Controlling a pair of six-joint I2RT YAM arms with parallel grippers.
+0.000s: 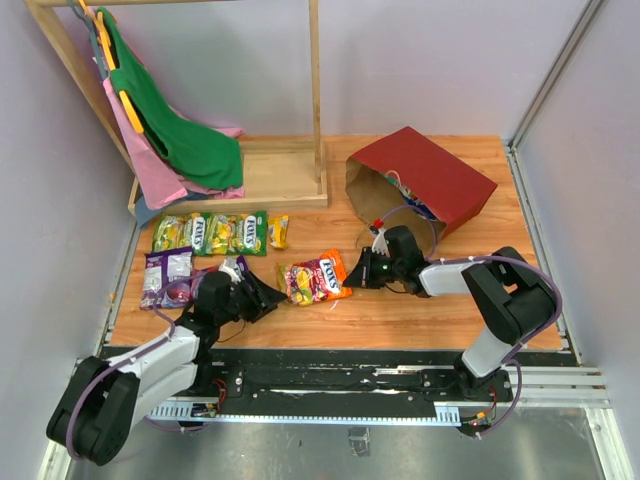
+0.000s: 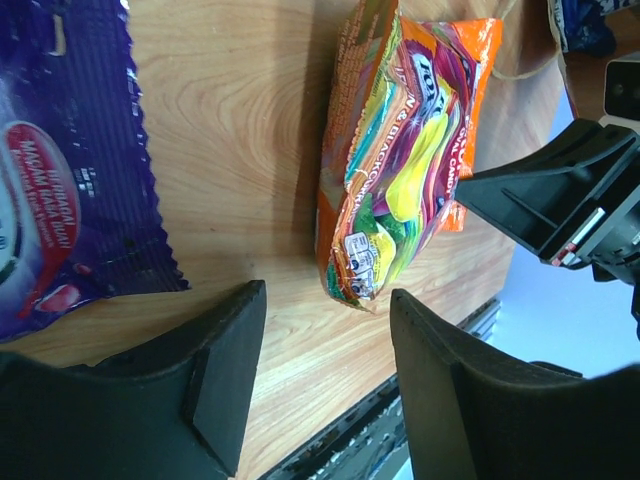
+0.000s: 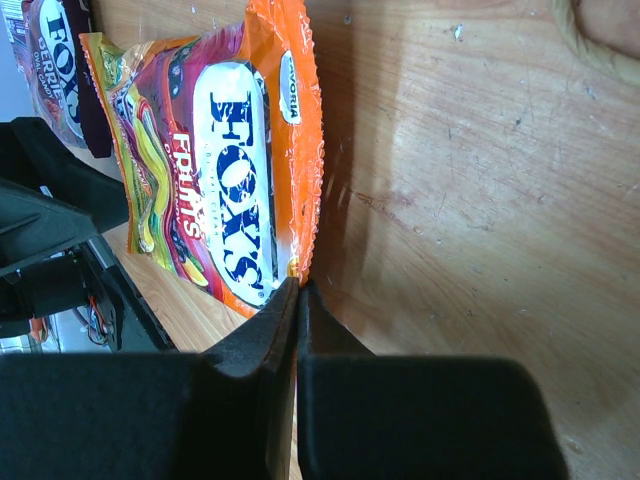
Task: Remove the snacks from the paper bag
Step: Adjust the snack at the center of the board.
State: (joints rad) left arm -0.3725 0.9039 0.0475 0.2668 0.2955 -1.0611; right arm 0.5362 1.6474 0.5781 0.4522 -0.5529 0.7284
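The dark red paper bag (image 1: 425,180) lies on its side at the back right, its mouth facing left. An orange snack packet (image 1: 315,277) lies mid-table. My right gripper (image 1: 354,272) is shut on that packet's right edge; in the right wrist view the orange packet (image 3: 240,160) has its rim pinched between the closed right gripper (image 3: 298,290). My left gripper (image 1: 268,296) stands open just left of the packet. In the left wrist view the left gripper (image 2: 325,300) holds nothing and the orange packet (image 2: 400,160) lies just ahead of it.
Green and yellow packets (image 1: 210,232) lie in a row at the left, with a small yellow one (image 1: 278,231) and purple packets (image 1: 168,277) nearby. A wooden rack (image 1: 290,175) with green and pink cloths (image 1: 185,140) stands at the back left.
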